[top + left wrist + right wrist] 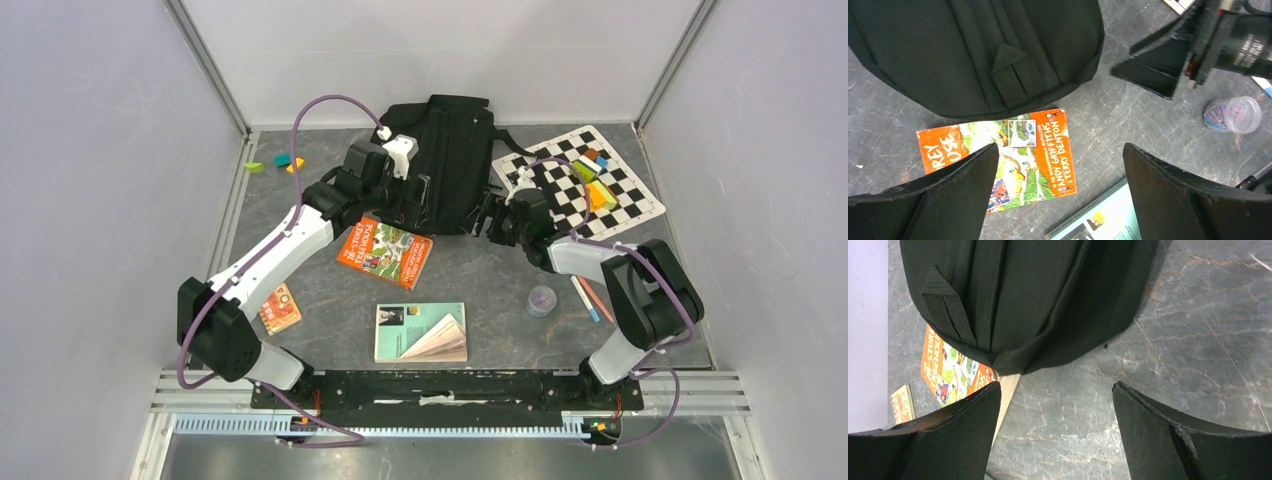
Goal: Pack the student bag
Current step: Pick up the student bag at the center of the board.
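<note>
The gray table [480, 275] holds everything. The black bag [445, 160] lies flat at the far middle of the table. Its near end just covers the top edge of the orange book [385, 252]. The checkered mat [628, 205] lies to the bag's right, with colored blocks [592, 172] on it. The left gripper [1060, 150] is by the bag's left side, fingers wide apart, holding nothing. The right gripper [1057, 387] is by the bag's right side, also spread wide with nothing in it. A green book [420, 332] lies nearer the arms. A small jar [541, 300] stands near some pens [590, 298].
</note>
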You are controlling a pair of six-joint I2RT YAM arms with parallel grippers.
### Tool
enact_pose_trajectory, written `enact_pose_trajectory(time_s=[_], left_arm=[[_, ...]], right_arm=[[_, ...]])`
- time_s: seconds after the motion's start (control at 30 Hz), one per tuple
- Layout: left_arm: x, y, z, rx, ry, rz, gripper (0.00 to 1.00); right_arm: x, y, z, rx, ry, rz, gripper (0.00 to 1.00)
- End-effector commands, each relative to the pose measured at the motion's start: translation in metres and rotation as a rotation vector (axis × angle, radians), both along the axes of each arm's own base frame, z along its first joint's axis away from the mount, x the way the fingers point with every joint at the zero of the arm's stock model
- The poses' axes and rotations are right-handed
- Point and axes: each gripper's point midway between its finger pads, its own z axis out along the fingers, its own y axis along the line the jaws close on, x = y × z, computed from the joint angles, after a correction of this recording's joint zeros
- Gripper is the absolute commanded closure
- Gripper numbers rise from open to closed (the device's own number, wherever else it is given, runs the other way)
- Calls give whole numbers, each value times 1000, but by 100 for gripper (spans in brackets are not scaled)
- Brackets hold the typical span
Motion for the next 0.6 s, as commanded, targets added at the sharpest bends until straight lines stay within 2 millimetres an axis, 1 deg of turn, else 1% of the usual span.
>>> enact_pose_trajectory(time_s=[0.0,0.07,0.23,0.37,0.5,0.57], left_arm=[[-7,-20,6,-59,4,-35,0],[-11,-26,2,-53,11,-52,0],[-17,-36,-7,-32,29,-80,0],[-19,-38,-11,-7,29,-86,0],[-20,-39,-12,14,18,-96,0],[-20,-39,-14,20,19,-96,0]], right_arm=[[28,18,25,50,-82,12,12],[33,20,18,50,-68,9,13],[49,31,15,83,-68,11,15],[61,40,9,100,-45,20,22],[69,45,11,127,-56,18,23],[71,46,14,138,-68,16,29]])
